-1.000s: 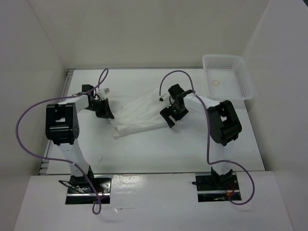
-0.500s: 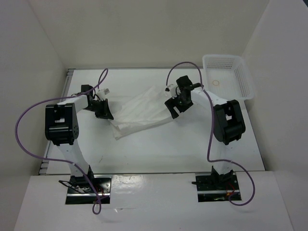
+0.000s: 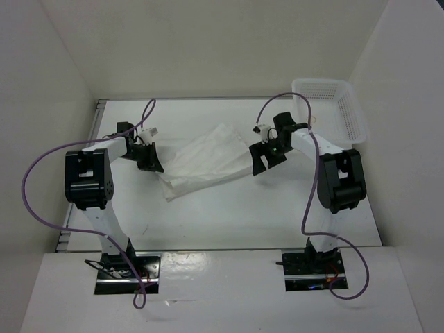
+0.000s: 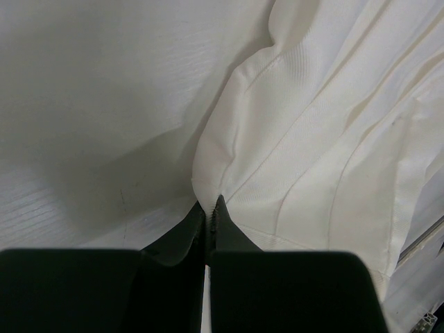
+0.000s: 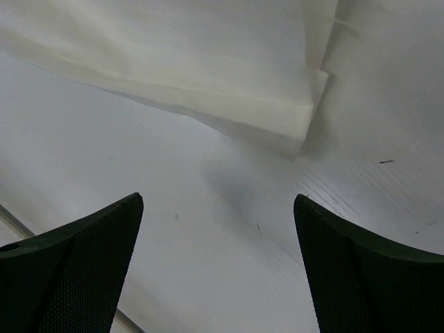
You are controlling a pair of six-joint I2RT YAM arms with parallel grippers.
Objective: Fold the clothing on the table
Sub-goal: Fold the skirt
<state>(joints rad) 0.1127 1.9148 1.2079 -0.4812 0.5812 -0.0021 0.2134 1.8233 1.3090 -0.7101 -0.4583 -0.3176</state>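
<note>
You have bare table (image 3: 236,215) on the near side of the clothing (image 3: 205,163) for either gripper to pass. The basket (image 3: 333,114) blocks the far right corner, near the right gripper (image 3: 267,164). The left gripper (image 3: 152,165), clamped on the cloth's left edge, blocks that side.

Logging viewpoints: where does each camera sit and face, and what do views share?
Top external: above and behind both arms' bases, looking down on the table, clothing and basket.
Left wrist: looks along the left gripper, shut on the clothing's edge.
Right wrist: looks down past the open right gripper at table and a clothing corner.
Shared: all show the clothing.
</note>
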